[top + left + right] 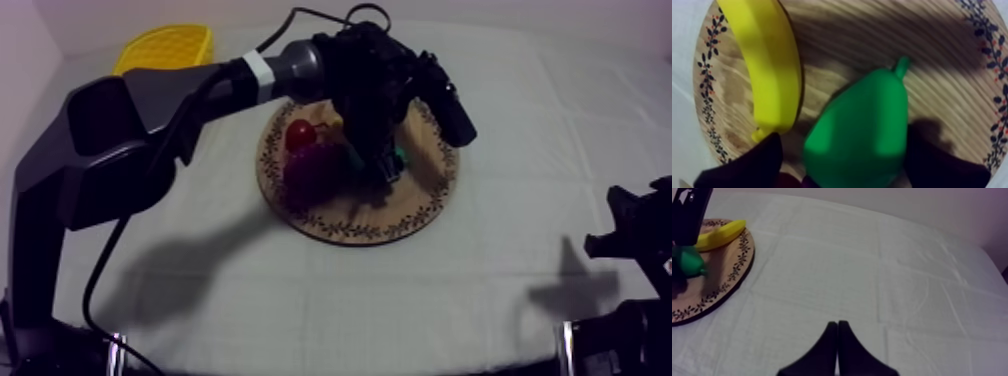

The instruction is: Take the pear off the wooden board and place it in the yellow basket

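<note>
The green pear (862, 135) lies on the round wooden board (872, 45), stem towards the middle, beside the banana (767, 65). My left gripper (847, 150) is down over it and open, one black finger at each side: one finger (942, 165) is against the pear, the other (747, 167) a small gap away. From above, my left gripper (388, 170) is low over the board (420, 215), with a bit of the pear (398, 158) showing. My right gripper (838, 327) is shut on nothing, resting at the table's right side (605, 243).
A small red fruit (299, 133) and dark grapes (312, 172) sit on the board's left half. The yellow basket (165, 47) stands at the far left corner. From the right wrist, the board (732, 273), banana (719, 235) and pear (689, 262) lie off to the left across bare cloth.
</note>
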`<state>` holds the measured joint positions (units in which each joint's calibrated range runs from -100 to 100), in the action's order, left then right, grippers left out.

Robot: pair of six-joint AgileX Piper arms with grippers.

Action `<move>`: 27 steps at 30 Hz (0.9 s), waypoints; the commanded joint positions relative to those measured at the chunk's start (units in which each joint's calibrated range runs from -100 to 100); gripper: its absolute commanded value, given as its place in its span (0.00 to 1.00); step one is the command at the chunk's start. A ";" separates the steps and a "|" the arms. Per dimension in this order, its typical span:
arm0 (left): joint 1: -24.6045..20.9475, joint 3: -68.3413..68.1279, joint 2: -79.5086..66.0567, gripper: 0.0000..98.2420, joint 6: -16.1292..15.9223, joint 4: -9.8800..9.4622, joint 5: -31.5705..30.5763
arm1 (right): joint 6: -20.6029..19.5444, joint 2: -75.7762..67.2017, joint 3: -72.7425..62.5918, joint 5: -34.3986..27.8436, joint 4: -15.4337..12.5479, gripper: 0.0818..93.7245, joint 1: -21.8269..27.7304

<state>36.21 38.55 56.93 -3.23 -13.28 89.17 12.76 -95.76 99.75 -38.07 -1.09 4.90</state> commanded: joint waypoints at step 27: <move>-9.30 -16.19 -34.87 0.60 5.20 -8.86 5.32 | 0.01 0.01 0.03 0.00 -0.01 0.00 0.00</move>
<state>29.84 24.56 28.56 2.16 -21.97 94.53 12.76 -95.76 99.75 -38.08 -1.09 4.90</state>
